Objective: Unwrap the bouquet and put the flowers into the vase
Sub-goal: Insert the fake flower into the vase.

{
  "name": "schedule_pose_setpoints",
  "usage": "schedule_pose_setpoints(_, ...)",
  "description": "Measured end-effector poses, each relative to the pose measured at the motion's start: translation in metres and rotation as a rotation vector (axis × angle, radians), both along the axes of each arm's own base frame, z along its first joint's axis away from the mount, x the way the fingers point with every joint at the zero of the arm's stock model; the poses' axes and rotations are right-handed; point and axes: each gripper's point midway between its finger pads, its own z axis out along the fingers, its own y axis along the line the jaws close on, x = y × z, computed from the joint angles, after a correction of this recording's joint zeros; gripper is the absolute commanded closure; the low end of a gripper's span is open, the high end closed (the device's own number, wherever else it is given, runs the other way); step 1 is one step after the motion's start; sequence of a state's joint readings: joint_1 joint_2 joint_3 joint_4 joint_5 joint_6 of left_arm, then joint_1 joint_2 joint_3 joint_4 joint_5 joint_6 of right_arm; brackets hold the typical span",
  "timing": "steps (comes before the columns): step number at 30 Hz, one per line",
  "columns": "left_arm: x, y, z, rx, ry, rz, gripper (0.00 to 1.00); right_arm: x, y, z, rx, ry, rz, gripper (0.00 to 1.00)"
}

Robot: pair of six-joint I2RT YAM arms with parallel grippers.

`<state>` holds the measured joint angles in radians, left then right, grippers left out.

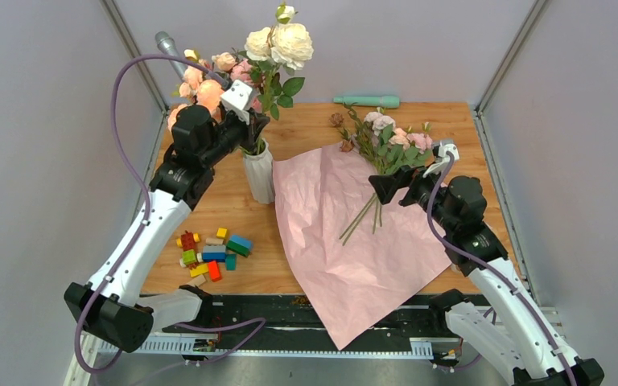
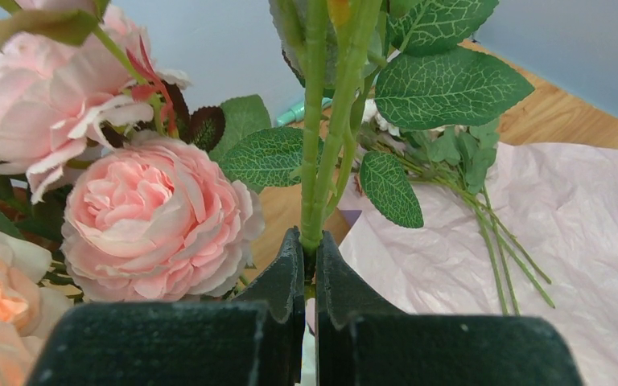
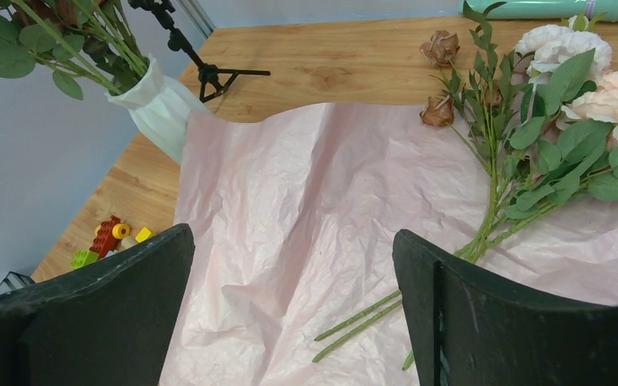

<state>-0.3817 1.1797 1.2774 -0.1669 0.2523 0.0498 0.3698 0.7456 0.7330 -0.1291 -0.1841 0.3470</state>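
Crumpled pink wrapping paper (image 1: 346, 257) lies unfolded on the wooden desk (image 1: 451, 121). Small white and pink long-stemmed roses (image 1: 390, 141) lie on it, right tool (image 3: 292, 235) released near their stems. Beyond, left tool (image 2: 310, 241) clenches green stems (image 2: 322, 145) over the ribbed white vase (image 1: 259, 173): insertion step, probably; next calls for release.

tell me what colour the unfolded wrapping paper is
The wrapping paper is pale pink, shown best in the top external view.

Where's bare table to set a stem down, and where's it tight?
Bare wood: between the vase and the toy bricks, and the far strip between the pink paper and the teal tube. Crowded at the vase, where the left end effector clamps a rose stem.
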Motion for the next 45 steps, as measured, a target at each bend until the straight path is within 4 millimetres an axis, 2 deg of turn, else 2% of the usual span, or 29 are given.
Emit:
schedule_pose_setpoints(11, 0.006, 0.004, -0.028, 0.014, 0.029, 0.028, 1.0, -0.002, -0.001, -0.005, -0.001, 0.008, 0.0, 0.05)
schedule_pose_setpoints(15, 0.005, 0.007, -0.03, 0.009, 0.02, 0.042, 0.99, -0.002, -0.001, -0.007, -0.001, 0.01, 0.0, 0.05)
schedule_pose_setpoints(21, 0.005, 0.009, -0.051, 0.015, 0.056, 0.059, 0.99, -0.003, -0.001, -0.015, -0.006, 0.024, 0.0, 0.05)
schedule_pose_setpoints(25, 0.005, 0.01, -0.059, 0.016, 0.07, 0.067, 0.98, -0.004, -0.001, -0.017, -0.006, 0.026, 0.0, 0.05)
schedule_pose_setpoints(31, 0.007, 0.011, -0.06, 0.012, 0.068, 0.08, 0.95, -0.004, -0.001, -0.016, -0.006, 0.025, 0.0, 0.05)
schedule_pose_setpoints(38, 0.008, 0.014, -0.078, 0.016, 0.1, 0.098, 0.91, -0.004, -0.001, -0.017, -0.006, 0.027, 0.0, 0.05)
schedule_pose_setpoints(45, 0.009, 0.015, -0.083, 0.007, 0.11, 0.113, 0.8, -0.006, -0.002, -0.019, -0.003, 0.027, -0.001, 0.05)
